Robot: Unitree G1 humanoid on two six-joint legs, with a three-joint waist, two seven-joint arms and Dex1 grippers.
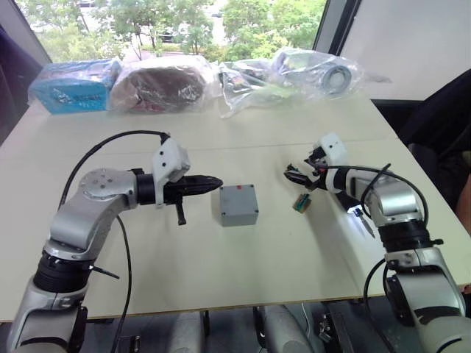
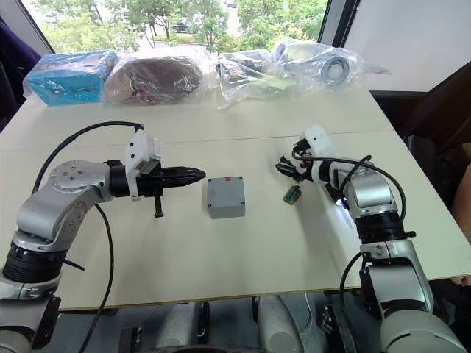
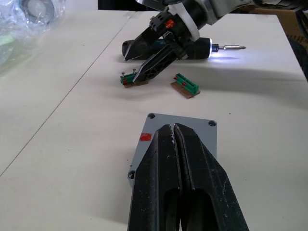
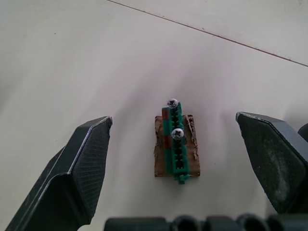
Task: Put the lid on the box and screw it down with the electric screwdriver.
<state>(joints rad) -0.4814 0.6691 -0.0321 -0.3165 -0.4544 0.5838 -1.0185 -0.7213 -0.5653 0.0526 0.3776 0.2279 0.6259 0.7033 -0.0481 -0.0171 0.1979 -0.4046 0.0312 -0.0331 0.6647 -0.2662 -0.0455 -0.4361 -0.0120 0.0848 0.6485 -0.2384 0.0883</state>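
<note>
Left eye view first: we see the box (image 1: 239, 204) with the lid (image 1: 238, 197) lying flush on top, a red mark on its far side, sitting mid-desk (image 1: 221, 279). Our left gripper (image 1: 210, 182) is clenched on nothing, fingers pressed together and pointing at the box from its left, just short of it. Our right gripper (image 1: 298, 176) hangs spread and empty above a small green-brown piece (image 1: 301, 201), with bagged items (image 1: 294, 73) along the far edge. Left wrist view: we look along the pinched fingers (image 3: 161, 192) over the lid, whose corner screw holes show. Beyond it the electric screwdriver (image 3: 192, 48) lies flat on the desk, partly behind the right gripper, its long axis running across the desk, its metal bit (image 3: 233, 47) pointing away from the right gripper's fingertips, the tip light glowing. Two green pieces lie between it and the box. Right wrist view: our splayed fingers (image 4: 77, 168) flank a green piece (image 4: 175, 144) carrying two screws.
</note>
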